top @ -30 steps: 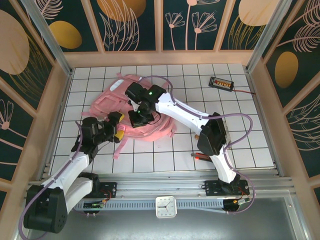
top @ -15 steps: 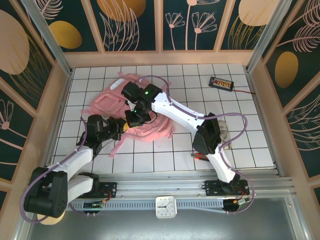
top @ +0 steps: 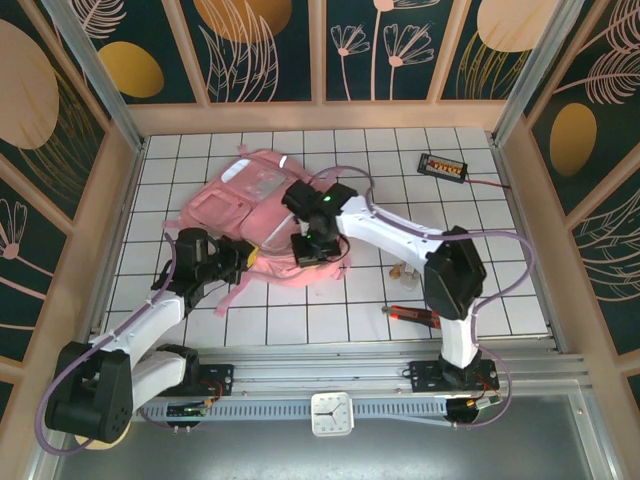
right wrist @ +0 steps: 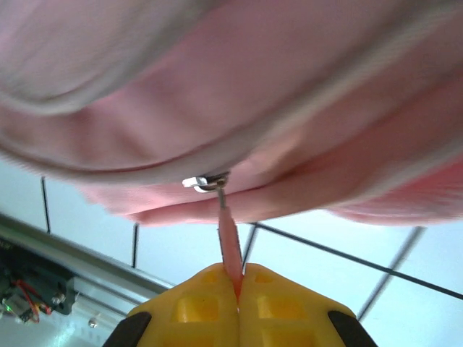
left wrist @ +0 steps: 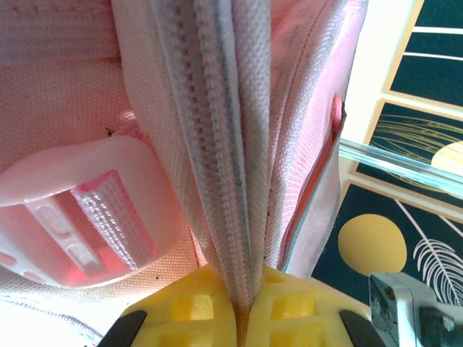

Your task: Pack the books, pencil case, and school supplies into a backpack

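Two grippers are pinching the pink fabric backpack (top: 225, 210) on the white tiled table (top: 400, 195).
Left gripper (left wrist: 242, 309) is clamping ribbed zipper tape (left wrist: 217, 144); right gripper (right wrist: 237, 289) is nipping a slim pink pull tab (right wrist: 228, 238).

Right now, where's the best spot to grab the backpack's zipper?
The thin pink pull tab hanging off the metal slider, approached end-on from the table side. It's flat and sticks clear of the backpack fabric, so the right hand pinches its faces.
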Motion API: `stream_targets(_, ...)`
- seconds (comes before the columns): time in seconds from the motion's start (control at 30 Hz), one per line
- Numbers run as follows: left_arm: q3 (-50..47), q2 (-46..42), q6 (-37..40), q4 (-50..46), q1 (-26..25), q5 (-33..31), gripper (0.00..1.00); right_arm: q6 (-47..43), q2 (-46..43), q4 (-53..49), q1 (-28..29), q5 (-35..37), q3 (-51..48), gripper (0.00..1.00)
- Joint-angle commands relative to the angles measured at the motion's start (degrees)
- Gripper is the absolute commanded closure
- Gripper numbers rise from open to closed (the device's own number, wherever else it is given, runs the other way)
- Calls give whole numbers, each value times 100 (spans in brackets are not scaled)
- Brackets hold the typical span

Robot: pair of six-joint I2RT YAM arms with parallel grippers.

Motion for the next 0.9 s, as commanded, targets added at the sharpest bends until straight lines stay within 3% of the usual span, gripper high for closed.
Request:
stream_targets(0.0, 411, -214, 459, -238, 56, -215, 100, 107, -416, -402, -496, 770, -372, 100)
stream_targets(0.23, 778, -404, 1501, -1191, 93, -82, 100, -469, -105, 202, -1558, 1374, -380, 100)
stream_targets(0.37, 675, -429, 1845, -1201, 185, 560, 100, -813, 209, 764, -2158, 1445, -307, 100)
stream_targets(0.53, 828, -440, 2521, -1775, 247, 863, 100, -1138, 798, 1224, -2369, 1281, 386, 100)
stream_targets(0.63, 1013, -430, 2697, -2035, 328, 829, 100, -1232, 831, 1410, -2195, 659, 682, 100)
stream_targets(0.67, 1075, -390, 2760, -2108, 345, 792, 92, -1286, 720, 1498, -2075, 525, 640, 96)
stream_targets(0.73, 1134, -324, 2803, -2222, 355, 709, 42, -1381, 493, 1599, -1882, 416, 424, 77)
stream_targets(0.77, 1126, -312, 2812, -2243, 356, 697, 28, -1383, 326, 1694, -1781, 302, 217, 70)
stream_targets(0.8, 1108, -314, 2800, -2276, 355, 683, 4, -1337, 194, 1803, -1756, 119, 3, 67)
stream_targets(0.87, 1067, -389, 2768, -2410, 359, 623, 1, -1096, 9, 1892, -1776, -319, -369, 62)
